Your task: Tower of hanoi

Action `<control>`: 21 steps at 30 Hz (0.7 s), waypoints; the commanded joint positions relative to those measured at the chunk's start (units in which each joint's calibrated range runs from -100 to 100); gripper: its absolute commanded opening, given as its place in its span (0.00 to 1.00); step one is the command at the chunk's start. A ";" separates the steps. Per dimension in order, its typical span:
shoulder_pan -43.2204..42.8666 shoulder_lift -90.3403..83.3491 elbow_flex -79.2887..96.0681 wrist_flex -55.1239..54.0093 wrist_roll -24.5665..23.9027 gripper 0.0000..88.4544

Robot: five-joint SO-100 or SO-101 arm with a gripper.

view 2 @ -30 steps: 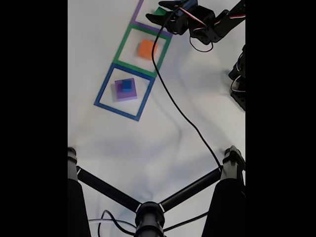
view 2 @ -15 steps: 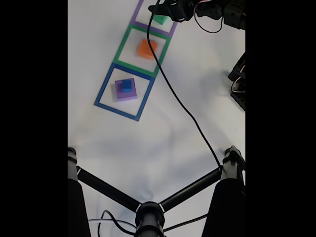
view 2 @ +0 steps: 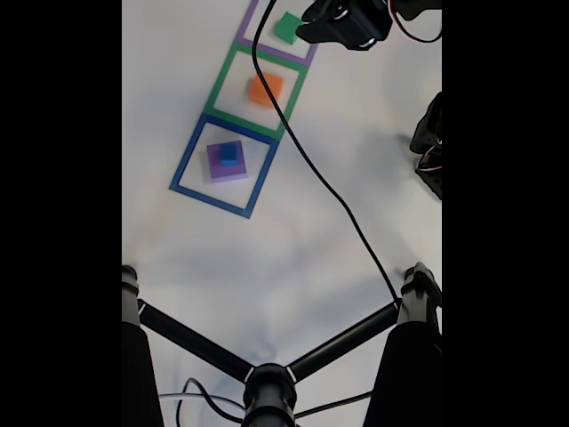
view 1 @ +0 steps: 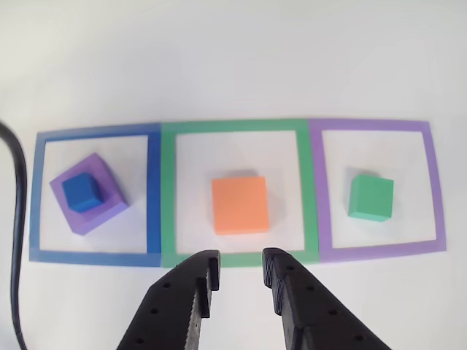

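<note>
Orange block (view 1: pixel 239 204) lies just beyond parted gripper (view 1: pixel 241 268).

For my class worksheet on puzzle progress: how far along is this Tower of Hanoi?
Midway, by the look of it. Done: the blue cube sits on the purple slab in the blue outline. In hand: nothing; the hand is open near the orange block. Left: stacking orange and the green block.

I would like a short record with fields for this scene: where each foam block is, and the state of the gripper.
blue block: on the purple block, inside the blue tape square
orange block: alone in the green tape square
green block: alone in the purple tape square
gripper: open, empty, hovering near the orange block
surface: white table
</note>
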 commanded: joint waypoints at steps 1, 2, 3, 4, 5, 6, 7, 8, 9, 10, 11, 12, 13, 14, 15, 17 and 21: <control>-4.29 -5.09 -3.51 3.79 0.78 0.04; -4.97 -5.73 -3.69 4.52 0.78 0.04; -5.81 -6.37 -3.78 5.33 0.78 0.04; -6.58 -6.93 -3.88 5.73 0.78 0.04; -7.19 -7.41 -3.88 6.13 0.78 0.04; -7.87 -7.73 -3.88 6.46 0.78 0.04; -8.41 -7.97 -3.88 6.62 0.78 0.04; -9.17 -8.13 -3.97 6.70 0.78 0.04; -9.70 -8.13 -4.06 6.86 0.78 0.04; -10.24 -8.21 -4.06 7.03 0.78 0.04; -10.77 -8.29 -4.06 7.03 0.78 0.03; -11.30 -8.29 -4.06 7.03 0.78 0.03; -11.76 -8.29 -3.88 7.03 0.78 0.04; -12.29 -8.21 -3.33 6.86 0.78 0.05; -12.83 -8.29 -2.33 6.30 0.78 0.06; -13.90 -8.77 0.85 3.79 0.78 0.06; -15.42 -11.34 12.03 -6.49 0.78 0.12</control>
